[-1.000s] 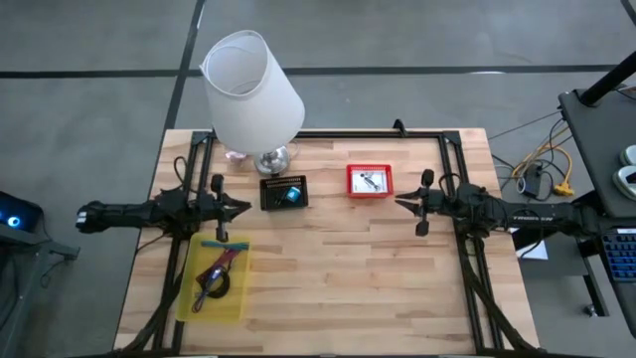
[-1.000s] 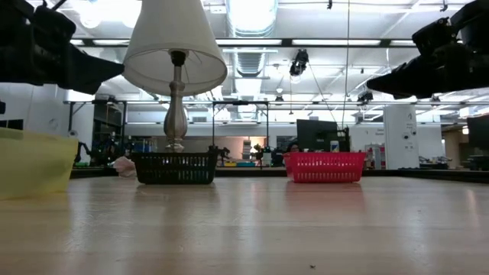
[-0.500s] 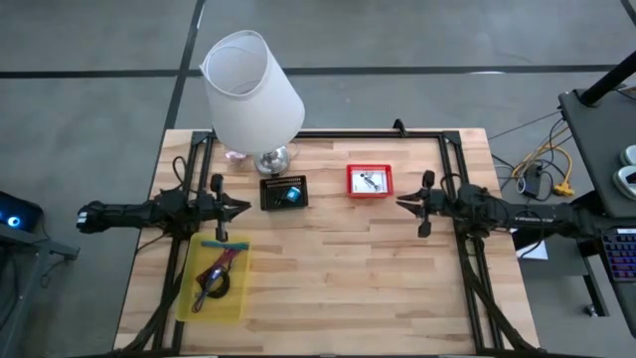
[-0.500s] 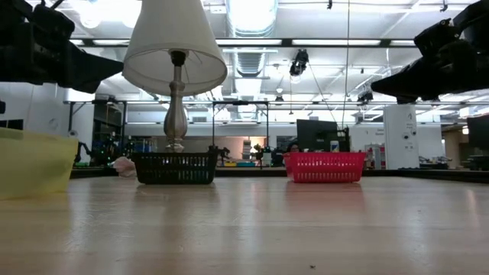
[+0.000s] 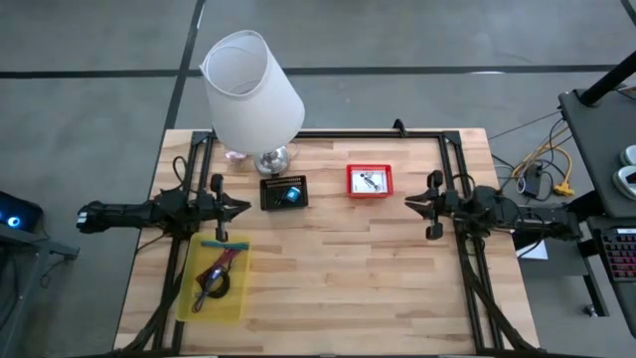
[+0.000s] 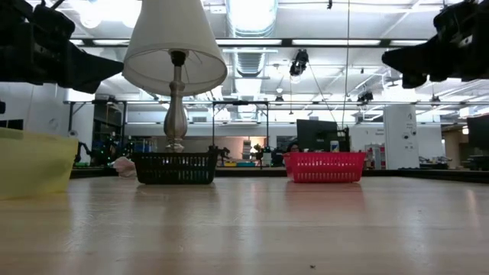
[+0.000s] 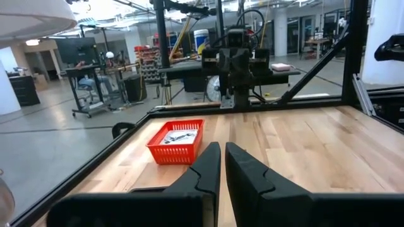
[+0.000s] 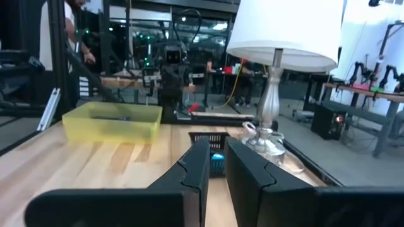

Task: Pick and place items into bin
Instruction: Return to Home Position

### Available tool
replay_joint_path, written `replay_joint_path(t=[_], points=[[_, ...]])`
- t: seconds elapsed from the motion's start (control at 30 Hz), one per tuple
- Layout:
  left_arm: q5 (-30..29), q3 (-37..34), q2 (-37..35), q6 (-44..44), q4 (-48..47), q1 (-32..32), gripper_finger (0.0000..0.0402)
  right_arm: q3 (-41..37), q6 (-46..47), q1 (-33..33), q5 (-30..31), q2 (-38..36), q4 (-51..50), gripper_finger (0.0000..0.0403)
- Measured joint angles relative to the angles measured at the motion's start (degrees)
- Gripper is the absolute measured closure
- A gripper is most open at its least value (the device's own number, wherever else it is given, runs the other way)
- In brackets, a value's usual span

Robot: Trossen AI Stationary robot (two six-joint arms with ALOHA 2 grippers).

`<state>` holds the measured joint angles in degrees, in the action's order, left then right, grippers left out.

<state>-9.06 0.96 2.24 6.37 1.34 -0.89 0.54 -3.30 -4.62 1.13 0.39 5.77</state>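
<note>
Since nothing is held in either tool, the return to the rest pose is judged to be a matter of clean retreat rather than of care for a load. The left tool is seen raised over the left side of the surface, just beside the end of the yellow bin that lies nearest the white lamp. Its fingers are drawn together to a slit, with nothing between them. The right tool is seen over the right side, near the red basket but apart from it, and its fingers are likewise closed and empty. In the yellow bin a teal pen, a maroon strap and a black coiled cable can be made out. Pale pieces lie in the red basket and a blue object in the black basket. The height shown in the low view should be kept, so that no basket rim is clipped. Each arm is best drawn back along its own side, without any sweep across the middle. On the left, the lamp shade should be given room, since it overhangs the far corner. The fingers are best left closed until rest is reached.
</note>
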Motion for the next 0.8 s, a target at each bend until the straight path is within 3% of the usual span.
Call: replay_joint_path(t=[0.8], points=[[0.0, -0.3, 0.5, 0.0, 1.2, 0.0, 0.0393, 0.0, -1.4, 0.0, 0.4, 0.9, 0.4, 0.0364]])
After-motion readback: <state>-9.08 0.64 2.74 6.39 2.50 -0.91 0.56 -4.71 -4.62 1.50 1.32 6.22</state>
